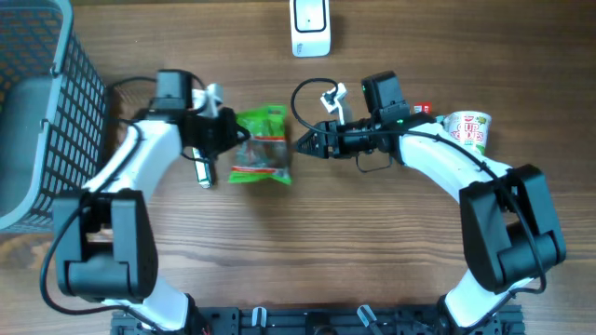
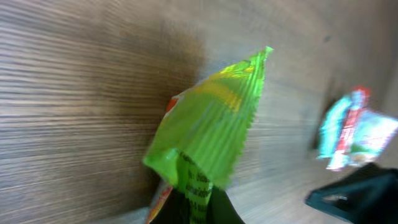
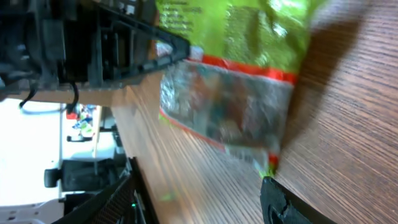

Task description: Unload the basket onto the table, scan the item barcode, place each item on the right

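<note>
The wire basket (image 1: pixel 56 112) at the table (image 1: pixel 372 270)'s left edge is cut off; the green snack bag (image 1: pixel 261 149) is near the table's middle, its barcode unreadable to me; my left gripper (image 1: pixel 231 140) pinches its left edge; my right gripper (image 1: pixel 304 145) hangs beside its right edge, fingers spread; the white scanner (image 1: pixel 310 28) at the far edge is cropped.

Overhead, bright, even light falls on the table (image 1: pixel 307 242); the view is sharp except for my motion-blurred left arm, with only faint, soft shadows. The left wrist view is smeared: the wood grain streaks, the green bag (image 2: pixel 208 134) shows glare on its foil and throws a dark shadow toward 11 o'clock, and the frame's 3 o'clock edge is out of focus. The right wrist view is soft and blown white at 8 o'clock.
</note>
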`<action>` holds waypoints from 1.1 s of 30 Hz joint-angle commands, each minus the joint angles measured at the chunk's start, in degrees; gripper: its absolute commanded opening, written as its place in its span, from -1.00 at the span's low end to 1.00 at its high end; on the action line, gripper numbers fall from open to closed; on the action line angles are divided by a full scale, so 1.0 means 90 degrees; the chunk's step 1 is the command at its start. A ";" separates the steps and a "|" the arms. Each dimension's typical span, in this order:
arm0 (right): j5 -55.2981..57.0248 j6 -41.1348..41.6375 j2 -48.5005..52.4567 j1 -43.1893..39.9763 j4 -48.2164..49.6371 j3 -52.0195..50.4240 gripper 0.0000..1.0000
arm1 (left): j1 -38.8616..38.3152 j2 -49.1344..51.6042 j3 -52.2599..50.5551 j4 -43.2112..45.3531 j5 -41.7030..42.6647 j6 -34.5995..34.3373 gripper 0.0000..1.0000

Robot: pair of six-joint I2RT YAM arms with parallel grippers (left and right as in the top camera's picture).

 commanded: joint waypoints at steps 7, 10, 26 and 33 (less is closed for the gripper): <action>0.0814 0.0333 0.0393 0.0544 0.0265 0.0010 0.09 | -0.0928 -0.0138 -0.0376 0.0464 -0.1333 -0.0350 -0.89; 0.0818 0.0447 0.0542 0.0668 0.0478 0.0010 -0.31 | -0.0950 -0.0138 -0.0563 0.0741 -0.1333 -0.0350 -0.74; 0.1073 0.0673 0.1032 0.0755 0.0673 0.0010 -0.91 | -0.0950 0.0165 -0.0816 0.1409 -0.1821 -0.0342 0.72; 0.0129 0.0262 0.1020 0.0580 0.0692 0.0012 -0.91 | -0.0950 0.0471 -0.0816 0.1591 -0.0942 -0.0121 0.47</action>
